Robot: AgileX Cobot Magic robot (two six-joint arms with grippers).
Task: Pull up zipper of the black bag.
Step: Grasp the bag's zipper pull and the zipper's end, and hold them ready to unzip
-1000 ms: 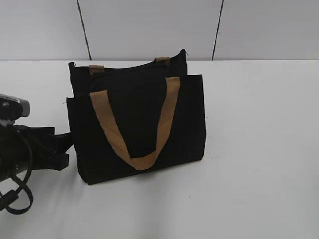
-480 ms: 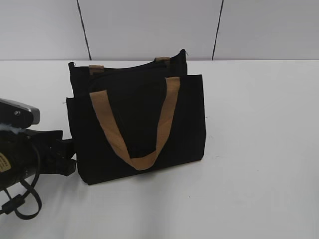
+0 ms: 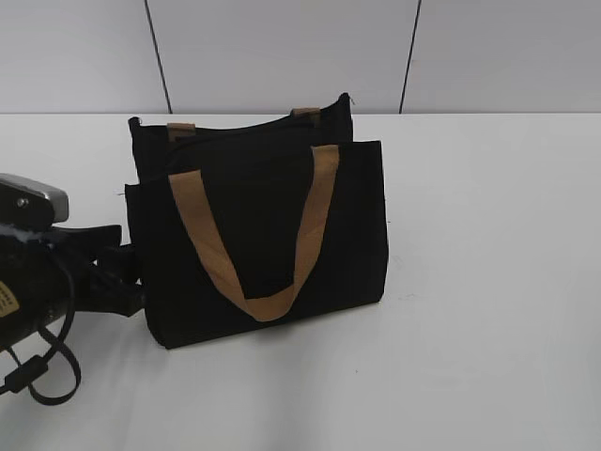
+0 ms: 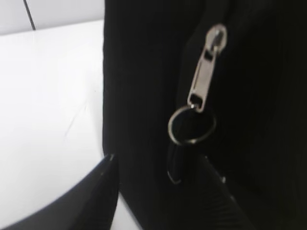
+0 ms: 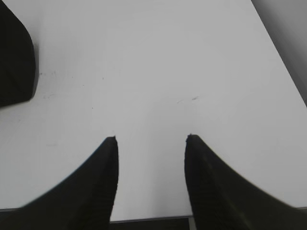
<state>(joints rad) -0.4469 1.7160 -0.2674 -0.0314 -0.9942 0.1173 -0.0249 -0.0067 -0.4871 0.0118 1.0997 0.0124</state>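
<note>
The black bag point(image 3: 263, 225) stands upright on the white table, with its tan strap handle hanging down the front. My left gripper point(image 3: 127, 274) is at the bag's left end, low down. In the left wrist view its jaws point(image 4: 160, 165) are open. They straddle the bag's black fabric point(image 4: 144, 72) just below the zipper's silver pull point(image 4: 206, 72) and ring point(image 4: 192, 125), without holding them. My right gripper point(image 5: 151, 141) is open and empty above bare table. It is out of the exterior view.
The white table point(image 3: 488, 282) stretches to the right of the bag and in front of it. A grey panelled wall stands behind. A black corner of the bag point(image 5: 14, 62) shows at the upper left of the right wrist view. The table's near edge lies under the right jaws.
My left arm has moved right and slightly up, bringing its jaws against the bag's left end. The bag has not moved.
</note>
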